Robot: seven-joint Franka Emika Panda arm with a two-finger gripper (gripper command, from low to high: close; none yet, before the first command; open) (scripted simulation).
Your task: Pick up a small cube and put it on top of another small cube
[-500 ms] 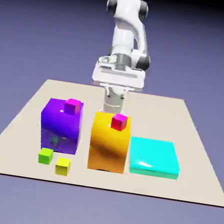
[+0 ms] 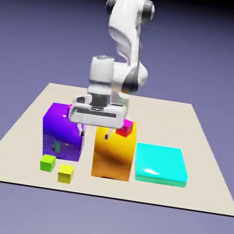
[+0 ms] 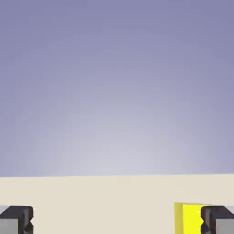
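The white arm [image 2: 124,41] bends forward from the far edge of the table [image 2: 206,169] and its hand hangs low, pointing down, over the gap between the purple block [image 2: 59,131] and the orange block [image 2: 113,158]. The pincer [image 2: 94,133] is open wide and holds nothing. Its two dark fingertips [image 3: 18,219] stand far apart, and nothing sits between them. One tip hangs by the purple block and the other by the top of the orange block; I cannot tell if they touch.

The small yellow cube [image 2: 65,173] sits on the table near the front edge, in front of the purple block. A small green cube [image 2: 47,162] sits just beside it. A little red cube [image 2: 125,127] rests on top of the orange block. A flat blue-green block [image 2: 160,164] lies next to the orange block, toward the exterior view's right.

In the hand view, a yellow face [image 3: 189,218] shows by one fingertip.
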